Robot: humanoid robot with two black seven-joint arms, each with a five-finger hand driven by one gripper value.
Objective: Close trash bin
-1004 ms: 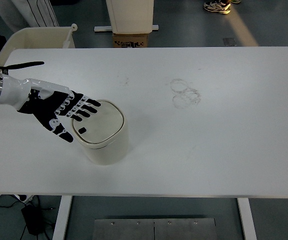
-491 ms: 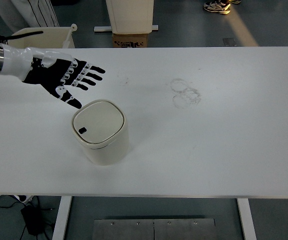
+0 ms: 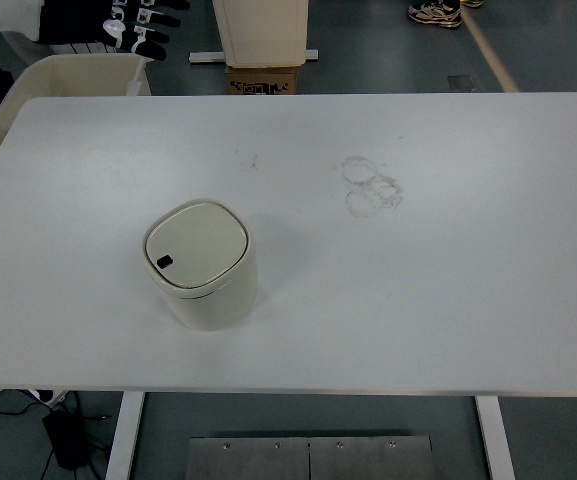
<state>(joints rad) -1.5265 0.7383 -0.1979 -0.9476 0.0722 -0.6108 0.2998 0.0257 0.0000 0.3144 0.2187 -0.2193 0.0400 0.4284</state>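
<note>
The trash bin [image 3: 201,265] stands lid shut on the white worktop [image 3: 418,290], left of centre. The left hand [image 3: 118,22] hangs at the far left corner, well apart from it, fingers [image 3: 158,46] spread, holding nothing.

A white table [image 3: 448,300] fills most of the view, with faint ring-shaped marks [image 3: 370,186] on its far middle. Beyond the far edge stand a cream tub [image 3: 58,75] at the left, a cardboard box [image 3: 264,79] under a pale cabinet [image 3: 260,30], and a pair of sneakers [image 3: 436,12] on the grey floor.
</note>
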